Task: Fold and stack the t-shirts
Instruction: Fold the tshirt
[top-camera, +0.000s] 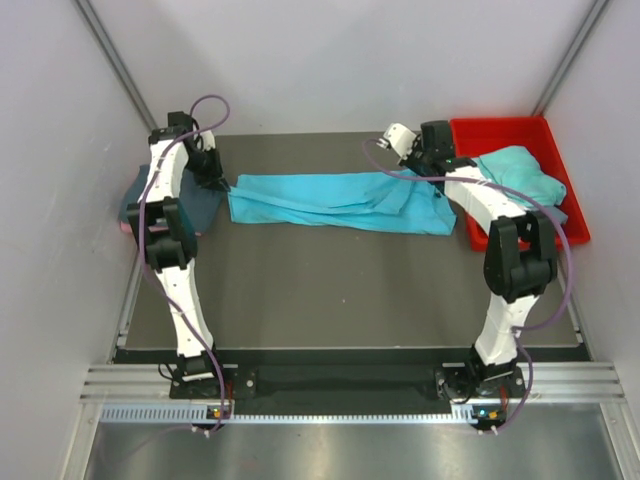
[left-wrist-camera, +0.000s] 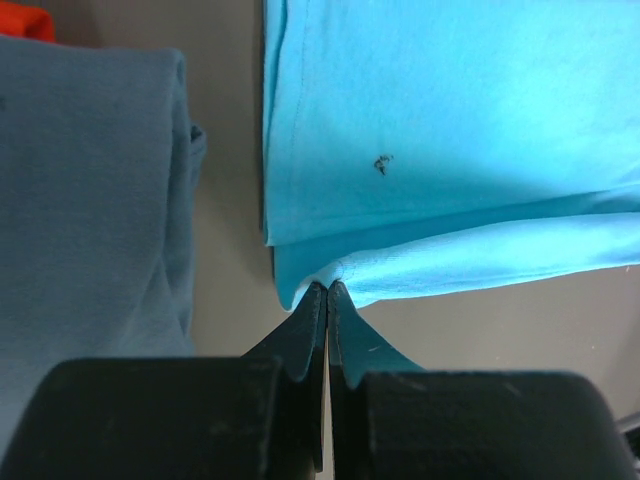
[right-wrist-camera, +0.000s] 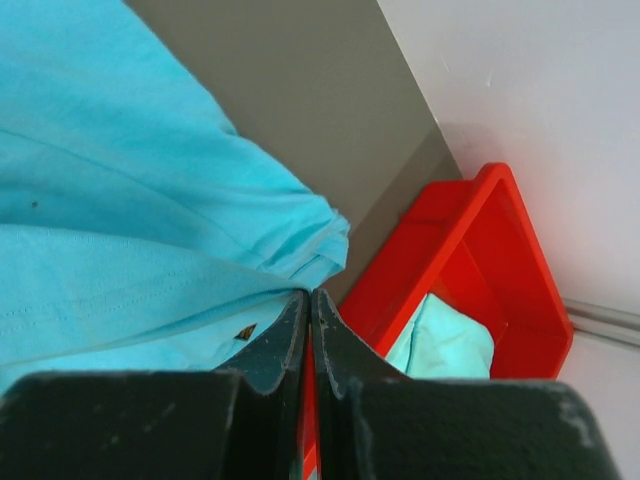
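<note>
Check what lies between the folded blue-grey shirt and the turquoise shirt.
Only a bare strip of table, seen in the left wrist view.

My left arm (top-camera: 165, 185) and right arm (top-camera: 482, 203) were white links joined by black housings, a purple cable (top-camera: 214, 101) looping along each. The left claw (left-wrist-camera: 327, 291) and right claw (right-wrist-camera: 308, 298) had matte black, tapering fingers (left-wrist-camera: 298, 345).

The long shirt (top-camera: 340, 202) lies across the back of the table (top-camera: 330, 300), left to right, with the left gripper (left-wrist-camera: 327, 292) pinching its left end and the right gripper (right-wrist-camera: 308, 297) pinching its right end. Just left of it sits a folded shirt (top-camera: 208, 210) (close, not touching). To its right, in the back corner, stands the bin (top-camera: 500, 128) with a third shirt (top-camera: 520, 175) in it.
</note>
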